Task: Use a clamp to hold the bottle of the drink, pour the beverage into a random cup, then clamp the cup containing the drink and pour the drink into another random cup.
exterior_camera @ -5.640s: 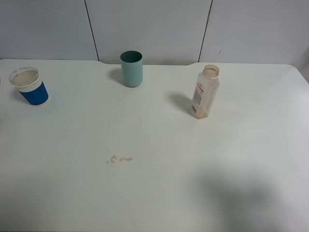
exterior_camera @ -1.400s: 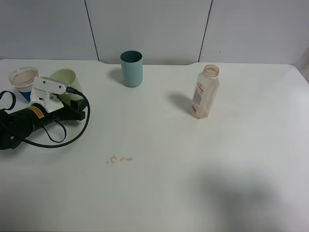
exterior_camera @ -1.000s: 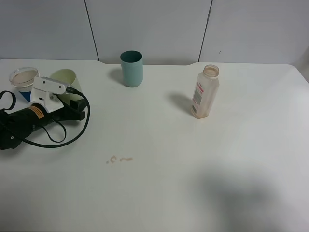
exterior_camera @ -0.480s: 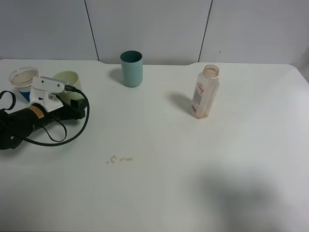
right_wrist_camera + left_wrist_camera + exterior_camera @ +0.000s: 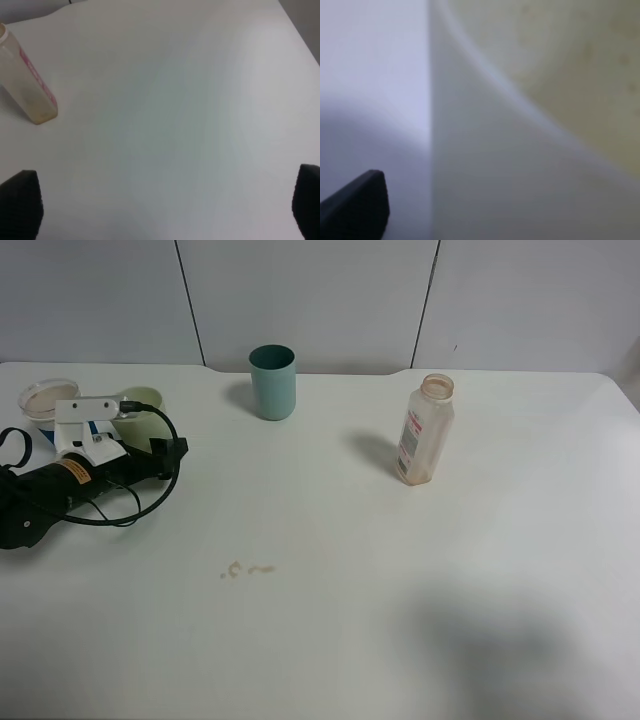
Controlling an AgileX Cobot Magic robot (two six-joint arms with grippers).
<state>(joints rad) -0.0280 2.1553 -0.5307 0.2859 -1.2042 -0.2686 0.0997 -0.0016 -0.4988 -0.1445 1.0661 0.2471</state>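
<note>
The left end effector (image 5: 150,435), fingers spread, flanks the pale yellow-green tumbler (image 5: 141,399) beside the blue paper cup (image 5: 45,400); the right end effector (image 5: 165,210) gapes wide.

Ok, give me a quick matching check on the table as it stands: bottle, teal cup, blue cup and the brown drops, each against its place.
Things:
1. bottle
2. teal cup
3. blue cup
4. brown drops

Places:
A. far left, partly hidden by the arm
B. on the bare table, left of centre and towards the front
C. at the back, near the wall, left of centre
D. right of centre, standing alone

Pairs: 1-D, 2-C, 3-A, 4-B
</note>
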